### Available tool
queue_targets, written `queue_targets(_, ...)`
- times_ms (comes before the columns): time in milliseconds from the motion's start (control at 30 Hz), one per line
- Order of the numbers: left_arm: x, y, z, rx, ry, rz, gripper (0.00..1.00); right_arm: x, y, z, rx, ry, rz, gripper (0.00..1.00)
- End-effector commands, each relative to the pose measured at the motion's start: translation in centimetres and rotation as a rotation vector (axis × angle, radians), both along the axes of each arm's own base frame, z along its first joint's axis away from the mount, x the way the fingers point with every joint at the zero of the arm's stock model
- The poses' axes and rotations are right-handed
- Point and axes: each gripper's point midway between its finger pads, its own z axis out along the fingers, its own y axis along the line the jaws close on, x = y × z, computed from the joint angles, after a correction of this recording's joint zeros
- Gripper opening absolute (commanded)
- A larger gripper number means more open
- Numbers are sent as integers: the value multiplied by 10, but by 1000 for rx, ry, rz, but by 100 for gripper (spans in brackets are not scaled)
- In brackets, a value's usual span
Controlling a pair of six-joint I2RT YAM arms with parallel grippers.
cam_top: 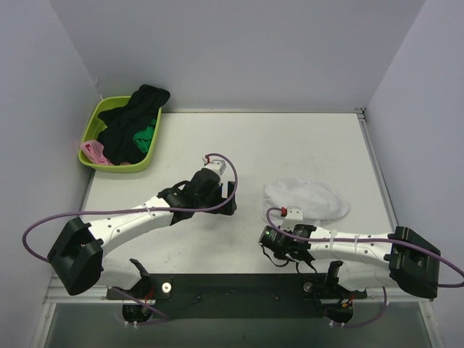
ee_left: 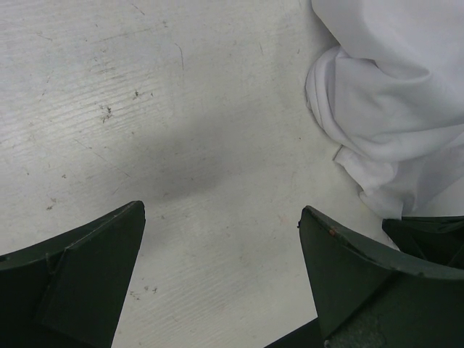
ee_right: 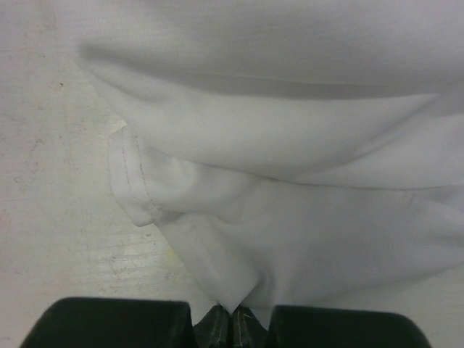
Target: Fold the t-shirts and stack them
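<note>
The white t-shirt [cam_top: 306, 199] lies crumpled on the table right of centre, with a stitched hem [ee_right: 134, 177] showing in the right wrist view. My right gripper [cam_top: 274, 233] sits at the shirt's near left edge. Its jaws [ee_right: 232, 316] are shut on a pinched corner of the white cloth [ee_right: 290, 217]. My left gripper [cam_top: 232, 199] hovers just left of the shirt, open, with only bare table between its fingers [ee_left: 221, 209]. The white t-shirt [ee_left: 399, 94] lies beside its right finger [ee_left: 355, 268]. Black [cam_top: 134, 119], green [cam_top: 147, 135] and pink [cam_top: 93, 151] t-shirts are piled in the basket.
A lime green plastic basket [cam_top: 88, 129] stands at the table's back left corner, against the wall. Walls enclose the table on the left, back and right. The arm bases and a dark rail [cam_top: 232, 286] run along the near edge.
</note>
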Motion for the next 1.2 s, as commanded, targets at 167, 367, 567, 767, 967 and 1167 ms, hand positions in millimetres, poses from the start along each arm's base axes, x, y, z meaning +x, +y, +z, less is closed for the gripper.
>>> queue_targets(167,9,2,18,-5,-57,27,97,-3,7,4,-107,67,98,0)
queue_targets(367,11,13,22,-7,-74,65,97,53,96,110,-4,-80,281,0)
queue_targets(567,18,38,27,-25,-80,133,98,97,141,238,72,-239,405,0)
queue_targets(767,27,72,38,-54,-98,215,97,115,131,312,91,-327,436,0)
queue_targets(967,30,80,57,-85,-146,249,97,125,114,371,153,-429,419,0)
queue_targets(1167,34,78,57,-85,-141,251,98,131,111,446,279,-561,435,0)
